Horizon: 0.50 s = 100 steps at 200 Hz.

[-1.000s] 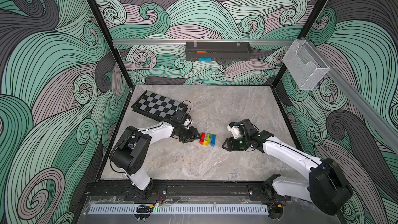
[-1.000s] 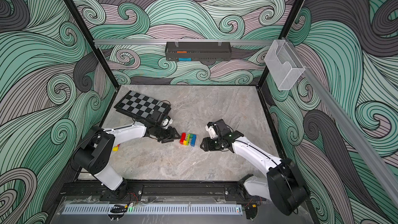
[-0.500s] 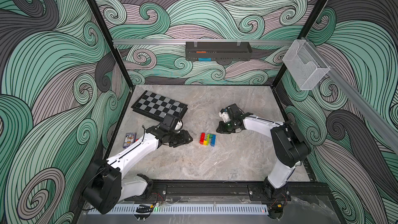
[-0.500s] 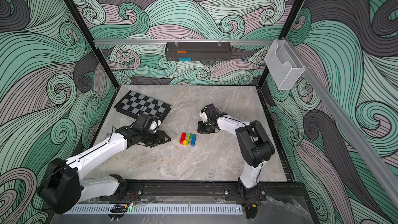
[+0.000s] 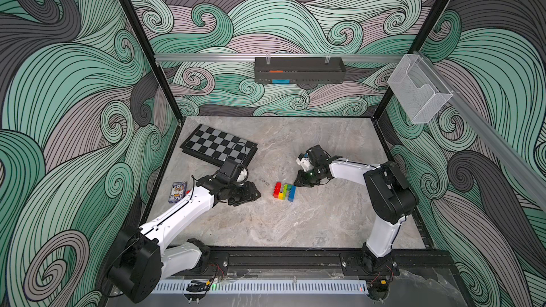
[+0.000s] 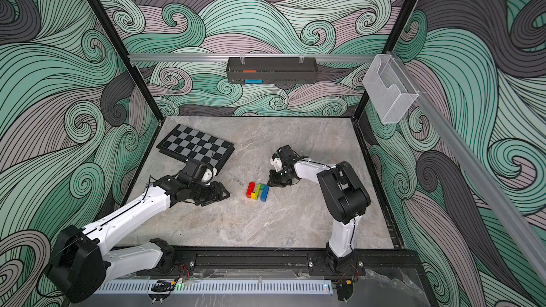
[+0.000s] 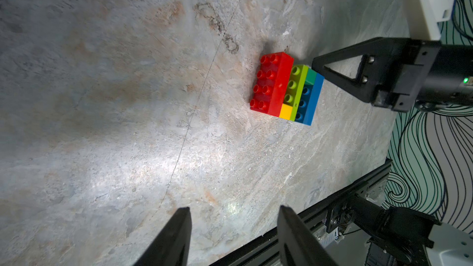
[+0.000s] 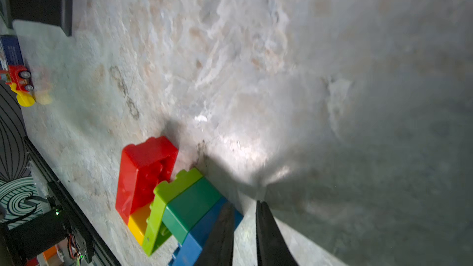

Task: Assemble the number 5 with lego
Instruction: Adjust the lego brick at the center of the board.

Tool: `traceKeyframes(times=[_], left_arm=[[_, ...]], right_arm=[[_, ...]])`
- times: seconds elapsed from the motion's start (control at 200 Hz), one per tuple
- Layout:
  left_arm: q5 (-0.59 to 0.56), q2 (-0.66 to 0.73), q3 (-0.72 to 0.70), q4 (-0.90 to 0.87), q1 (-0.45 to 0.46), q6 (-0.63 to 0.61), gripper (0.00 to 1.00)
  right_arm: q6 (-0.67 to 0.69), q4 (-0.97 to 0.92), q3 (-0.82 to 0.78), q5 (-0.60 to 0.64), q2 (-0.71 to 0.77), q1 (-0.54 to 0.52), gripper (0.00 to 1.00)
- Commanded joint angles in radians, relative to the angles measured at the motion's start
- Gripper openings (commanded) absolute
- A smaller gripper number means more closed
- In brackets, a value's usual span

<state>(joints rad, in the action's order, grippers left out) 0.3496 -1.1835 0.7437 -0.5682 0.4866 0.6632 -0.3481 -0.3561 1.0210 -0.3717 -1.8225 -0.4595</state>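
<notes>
The lego bricks are joined into one small figure, the number 5, lying on the marble table with red, yellow, lime green, dark green and blue rows. In the left wrist view the figure lies well ahead of my left gripper, which is open and empty. In a top view the left gripper sits a short way off the red side. My right gripper is shut on nothing, its tips at the blue brick's far corner. Contact there is unclear.
A chessboard lies at the back left, a blue patterned card box by the left wall, and a small red and yellow toy near it. A black shelf and a clear basket hang on the walls.
My right gripper has shut and moved in to the figure's blue end. My left gripper, still open, has drawn back a little from the red side. The figure has not moved.
</notes>
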Motion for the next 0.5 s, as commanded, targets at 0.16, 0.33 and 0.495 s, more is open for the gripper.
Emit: traceKeyframes(times=[0.16,0.33,0.495], left_arm=[[-0.002,-0.022,0.004,0.001,-0.002,-0.007,0.57],[-0.01,-0.003,0.0,-0.006,-0.002,-0.004,0.57],[-0.041,0.021,0.01,-0.039,-0.001,-0.005,0.57]], right_arm=[[-0.001,-0.011,-0.068,-0.04,0.095,-0.077,0.22],[-0.06,0.006,-0.109,-0.052,0.139,-0.166,0.23],[-0.07,-0.006,-0.1,-0.044,0.157,-0.217,0.25]])
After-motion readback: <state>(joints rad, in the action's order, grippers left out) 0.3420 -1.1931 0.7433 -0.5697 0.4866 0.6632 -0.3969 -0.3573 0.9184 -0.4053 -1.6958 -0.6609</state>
